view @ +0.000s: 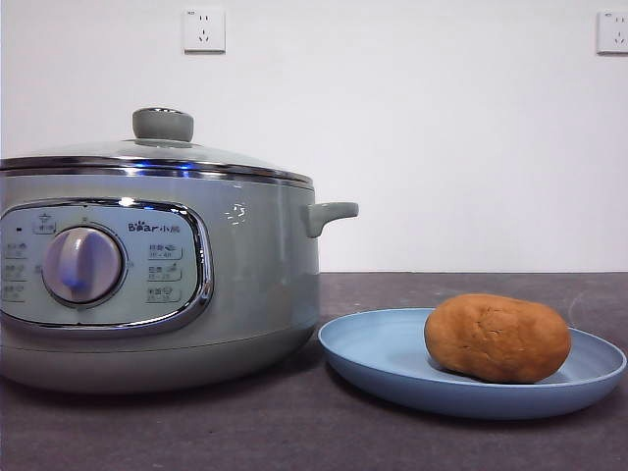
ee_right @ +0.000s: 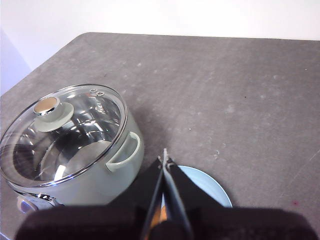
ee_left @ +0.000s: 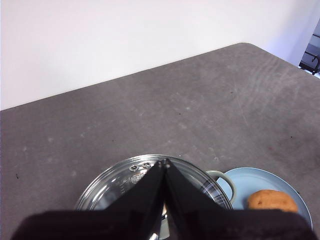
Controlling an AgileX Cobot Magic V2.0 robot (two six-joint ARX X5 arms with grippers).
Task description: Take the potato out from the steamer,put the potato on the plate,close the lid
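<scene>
The brown potato (view: 497,338) lies on the light-blue plate (view: 392,358) at the right; the left wrist view also catches the potato (ee_left: 272,200) on the plate (ee_left: 250,181). The sage-green steamer (view: 255,285) stands at the left with the glass lid (view: 147,157) seated on its rim, knob up. From the right wrist view the lid (ee_right: 65,135) covers the steamer (ee_right: 127,160). My left gripper (ee_left: 165,162) hangs shut above the lid (ee_left: 125,180), holding nothing. My right gripper (ee_right: 164,159) is shut and empty above the plate (ee_right: 207,187). Neither arm shows in the front view.
The dark grey table (ee_left: 175,110) stretches beyond the steamer to a white wall. Two wall sockets (view: 203,29) sit high on that wall. The steamer's side handle (view: 329,214) points toward the plate.
</scene>
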